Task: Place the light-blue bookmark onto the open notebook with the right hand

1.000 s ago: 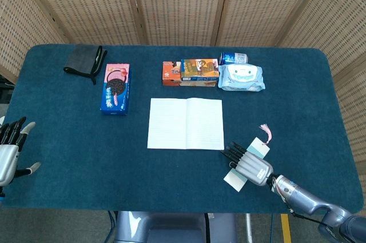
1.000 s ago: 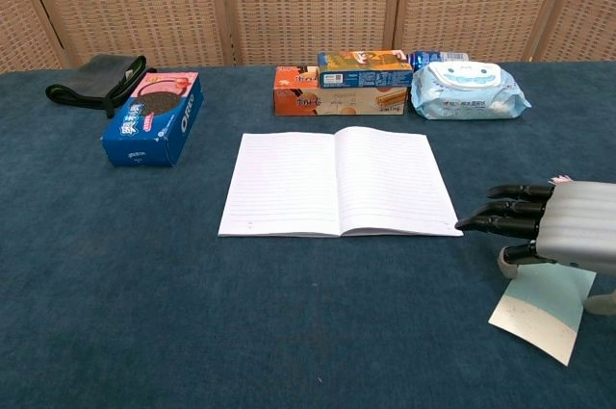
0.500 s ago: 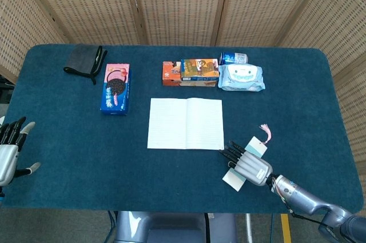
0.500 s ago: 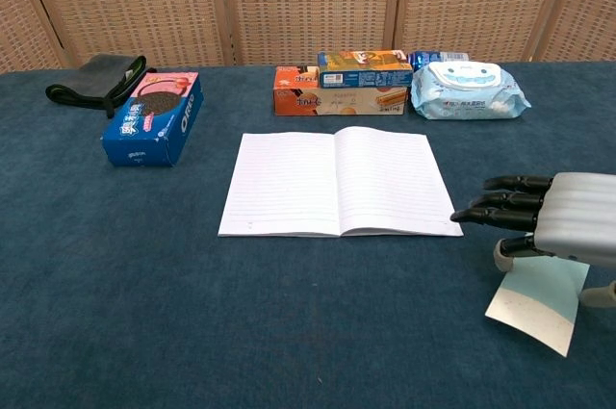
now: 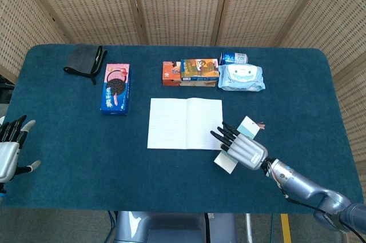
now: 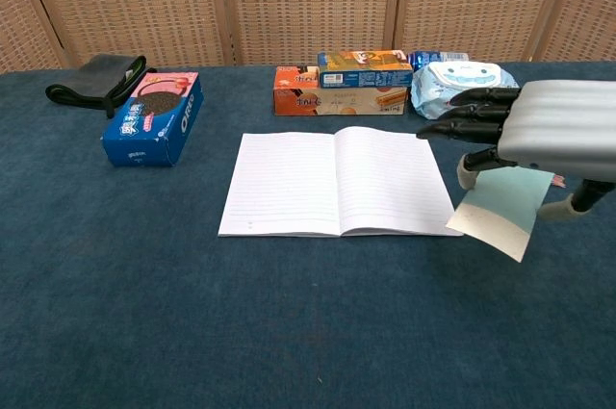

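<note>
- Your right hand (image 6: 539, 130) holds the bookmark (image 6: 499, 204) up off the table, thumb and index finger on its two side edges.
- The card hangs at about 4 o'clock from the notebook (image 5: 185, 123), just past its right edge.
- It looks pinched firmly, though I can't be sure.
- Next: carry it toward 10 o'clock over the page, lower it, let go.
- Your left hand (image 5: 10, 150) holds nothing, fingers spread.

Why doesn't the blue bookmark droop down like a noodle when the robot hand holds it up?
The bookmark is probably thin card: it stays held out under the right hand, with only a slight bow. It likely weighs very little, and the fingers hold it near the middle. Being so thin, it could slip or flutter when released over the notebook.
</note>
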Robot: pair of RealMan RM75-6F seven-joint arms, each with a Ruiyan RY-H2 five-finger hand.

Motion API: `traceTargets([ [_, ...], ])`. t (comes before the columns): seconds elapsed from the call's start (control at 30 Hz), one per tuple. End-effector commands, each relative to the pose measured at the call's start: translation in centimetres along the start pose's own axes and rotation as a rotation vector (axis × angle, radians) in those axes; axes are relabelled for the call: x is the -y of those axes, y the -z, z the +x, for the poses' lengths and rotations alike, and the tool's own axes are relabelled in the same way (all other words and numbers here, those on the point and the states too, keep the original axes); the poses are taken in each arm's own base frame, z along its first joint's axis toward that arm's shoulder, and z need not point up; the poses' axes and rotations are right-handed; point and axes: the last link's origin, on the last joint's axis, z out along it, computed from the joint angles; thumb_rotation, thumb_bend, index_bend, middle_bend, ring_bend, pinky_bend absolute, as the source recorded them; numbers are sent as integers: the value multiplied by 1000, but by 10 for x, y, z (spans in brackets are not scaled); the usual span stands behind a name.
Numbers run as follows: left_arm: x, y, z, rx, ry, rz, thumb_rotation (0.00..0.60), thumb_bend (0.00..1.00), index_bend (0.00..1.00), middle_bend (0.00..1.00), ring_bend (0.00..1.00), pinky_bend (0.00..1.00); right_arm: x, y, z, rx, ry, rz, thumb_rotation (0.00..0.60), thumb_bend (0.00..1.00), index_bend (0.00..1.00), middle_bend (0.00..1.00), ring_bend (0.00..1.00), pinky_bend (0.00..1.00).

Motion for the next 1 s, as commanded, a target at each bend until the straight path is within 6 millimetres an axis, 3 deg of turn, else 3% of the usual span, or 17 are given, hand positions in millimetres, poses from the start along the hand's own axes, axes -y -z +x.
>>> traceTargets([
  [0.03, 0, -6, -1, 10, 2, 12, 600, 0, 0, 0, 0, 0, -7, -27, 16, -17, 52, 15, 600, 260, 615, 0, 0, 0],
  [0.4, 3, -24, 0, 32, 10, 68, 600, 0, 0, 0, 0, 0, -21, -120, 59, -54, 243, 65, 600, 295, 615, 0, 0, 0],
  [0.63, 7, -33, -3, 53, 9, 105, 600, 0, 0, 0, 0, 0, -22, -170, 71, -49, 327, 85, 600, 332, 615, 8, 0, 16],
  [1.0, 11, -41, -8, 83, 2, 137, 600, 0, 0, 0, 0, 0, 12, -205, 65, -80, 477, 255, 600, 337, 616, 18, 0, 29],
])
